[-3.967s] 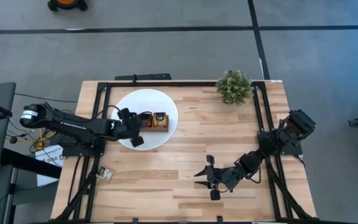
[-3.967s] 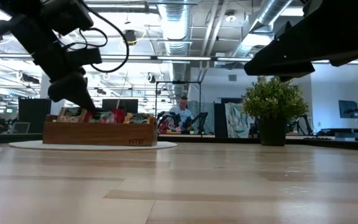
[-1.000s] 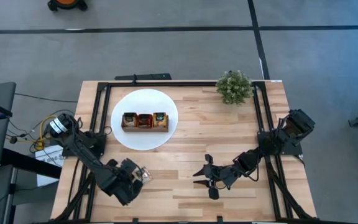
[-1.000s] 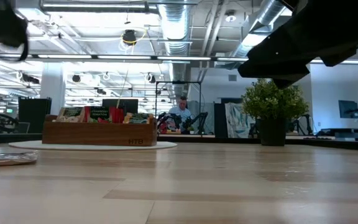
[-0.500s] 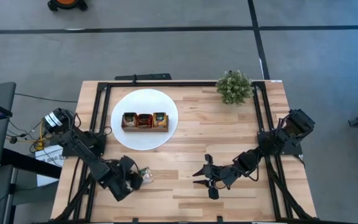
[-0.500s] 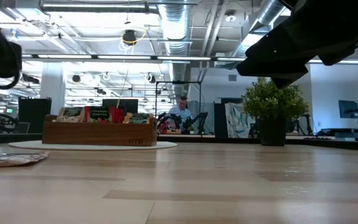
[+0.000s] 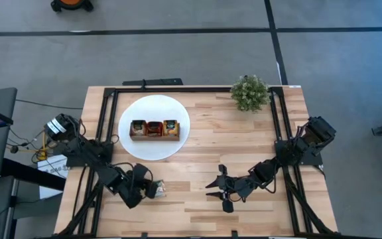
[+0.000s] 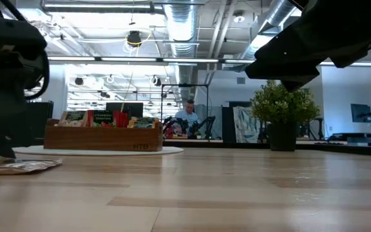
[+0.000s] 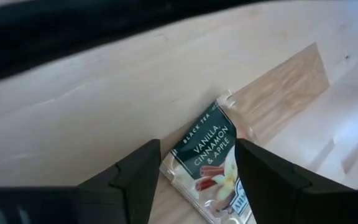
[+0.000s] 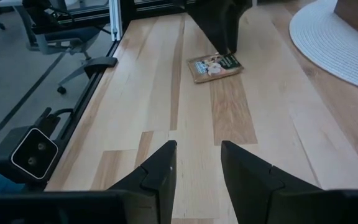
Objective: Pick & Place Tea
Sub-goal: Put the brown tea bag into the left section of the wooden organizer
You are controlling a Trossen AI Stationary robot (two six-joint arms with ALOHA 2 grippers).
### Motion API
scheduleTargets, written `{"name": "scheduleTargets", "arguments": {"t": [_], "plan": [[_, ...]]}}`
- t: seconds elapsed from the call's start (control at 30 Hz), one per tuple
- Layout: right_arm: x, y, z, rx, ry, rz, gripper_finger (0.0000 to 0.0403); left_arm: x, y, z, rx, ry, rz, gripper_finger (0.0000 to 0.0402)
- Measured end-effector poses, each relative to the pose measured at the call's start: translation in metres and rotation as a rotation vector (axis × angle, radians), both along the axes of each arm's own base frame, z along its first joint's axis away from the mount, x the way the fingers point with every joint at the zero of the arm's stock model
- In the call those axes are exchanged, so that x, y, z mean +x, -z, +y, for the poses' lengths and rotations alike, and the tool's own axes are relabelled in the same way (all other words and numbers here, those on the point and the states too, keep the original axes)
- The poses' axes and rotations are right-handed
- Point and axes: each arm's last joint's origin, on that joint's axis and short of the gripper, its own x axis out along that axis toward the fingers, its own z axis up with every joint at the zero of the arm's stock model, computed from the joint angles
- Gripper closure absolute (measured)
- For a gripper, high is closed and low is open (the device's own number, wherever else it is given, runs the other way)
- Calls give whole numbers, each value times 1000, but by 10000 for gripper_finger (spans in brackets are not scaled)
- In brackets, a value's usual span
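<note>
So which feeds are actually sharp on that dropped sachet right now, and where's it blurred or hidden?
Left wrist view: the dark-green flat tea sachet is sharp, label readable, its near end cropped. Right wrist view: clear, label too small to read. Low view: a soft, edge-on sliver beside the dark left arm. High view: a tiny speck.

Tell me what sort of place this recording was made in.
Most likely an open-plan lab or office workshop: exposed ceiling ducts run overhead, a person sits at a desk with a monitor in the room beyond the wooden table, and an office chair stands beside it.
</note>
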Motion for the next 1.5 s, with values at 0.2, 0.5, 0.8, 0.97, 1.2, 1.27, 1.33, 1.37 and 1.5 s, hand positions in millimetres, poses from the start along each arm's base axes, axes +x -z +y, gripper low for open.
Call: {"name": "scheduleTargets", "arguments": {"t": [0.2, 0.5, 0.8, 0.97, 1.2, 1.27, 1.33, 1.37, 1.5], "plan": [[0, 0, 0, 0, 0, 0, 284, 2, 2, 2, -34, 20, 5, 227], [0, 0, 0, 0, 0, 0, 284, 3, 2, -3, -88, 135, 43, 294], [0, 0, 0, -1, 0, 1, 284, 2, 2, -6, -97, 248, 80, 348], [0, 0, 0, -1, 0, 1, 284, 3, 2, -6, -77, 240, 56, 396], [0, 0, 0, -2, 0, 2, 284, 22, -21, -19, -7, 297, -30, 401], [0, 0, 0, -2, -1, 2, 284, 27, -33, -21, 70, 313, -19, 401], [0, 0, 0, -2, -1, 3, 284, 32, -44, -22, 161, 342, 8, 401], [0, 0, 0, -2, -1, 3, 284, 35, -52, -23, 197, 355, 20, 401], [0, 0, 0, -2, -1, 3, 284, 40, -79, -19, 346, 380, 122, 401]]}}
